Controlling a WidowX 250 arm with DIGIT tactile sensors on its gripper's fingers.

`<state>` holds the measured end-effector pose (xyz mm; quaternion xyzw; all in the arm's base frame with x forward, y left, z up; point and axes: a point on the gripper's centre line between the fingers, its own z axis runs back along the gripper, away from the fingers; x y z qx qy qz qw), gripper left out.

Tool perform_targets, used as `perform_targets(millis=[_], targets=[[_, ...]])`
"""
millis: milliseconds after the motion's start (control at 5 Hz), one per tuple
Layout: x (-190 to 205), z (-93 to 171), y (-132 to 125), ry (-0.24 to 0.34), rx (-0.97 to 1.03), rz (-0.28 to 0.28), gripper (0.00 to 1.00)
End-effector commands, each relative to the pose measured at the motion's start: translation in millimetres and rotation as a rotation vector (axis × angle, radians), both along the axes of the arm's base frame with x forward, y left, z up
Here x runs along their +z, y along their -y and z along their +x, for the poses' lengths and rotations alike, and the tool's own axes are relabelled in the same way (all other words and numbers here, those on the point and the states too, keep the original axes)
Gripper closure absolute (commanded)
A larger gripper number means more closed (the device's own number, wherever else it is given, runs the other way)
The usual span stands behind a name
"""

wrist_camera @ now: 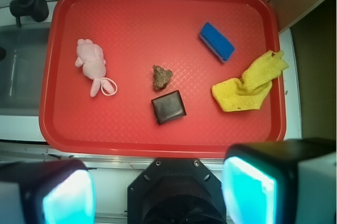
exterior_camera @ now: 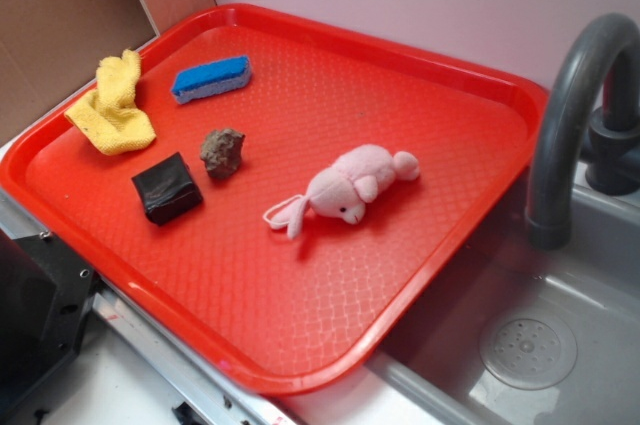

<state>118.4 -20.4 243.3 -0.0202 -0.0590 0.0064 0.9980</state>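
My hand (wrist_camera: 158, 190) sits at the bottom edge of the wrist view with its two pads (wrist_camera: 66, 200) spread wide apart and nothing between them, hanging off the near rim of the red tray (wrist_camera: 158, 147). The exterior view does not show the pads at all, only a dark piece of the rig at its lower left.

Nearest to me is the black block (wrist_camera: 168, 107), lying flat just below centre in the wrist view and left of centre in the exterior view (exterior_camera: 167, 187). Just beyond it, apart from it, is a brown rock-like lump (wrist_camera: 161, 77). A yellow cloth (wrist_camera: 250, 83) lies crumpled to the right, a blue sponge (wrist_camera: 217, 41) above it, and a pink plush bunny (wrist_camera: 92, 65) to the left.

Only the exterior view shows the grey sink's drain (exterior_camera: 527, 350) and the full faucet arch (exterior_camera: 570, 115) at the right of the frame.
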Motion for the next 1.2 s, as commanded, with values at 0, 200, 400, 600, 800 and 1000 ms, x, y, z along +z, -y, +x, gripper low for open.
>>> perform_targets(millis=[0, 200, 400, 600, 800, 1000], targets=[[0, 0, 0, 0.000, 0.000, 0.000, 0.00], [-2, 20, 21, 0.042, 0.096, -0.047, 0.00], [-6, 44, 47, 0.072, 0.141, -0.085, 0.00], [-24, 70, 75, 0.069, 0.121, -0.110, 0.00], [-41, 85, 92, 0.074, 0.094, -0.090, 0.00], [-74, 103, 107, 0.093, 0.055, -0.033, 0.00]])
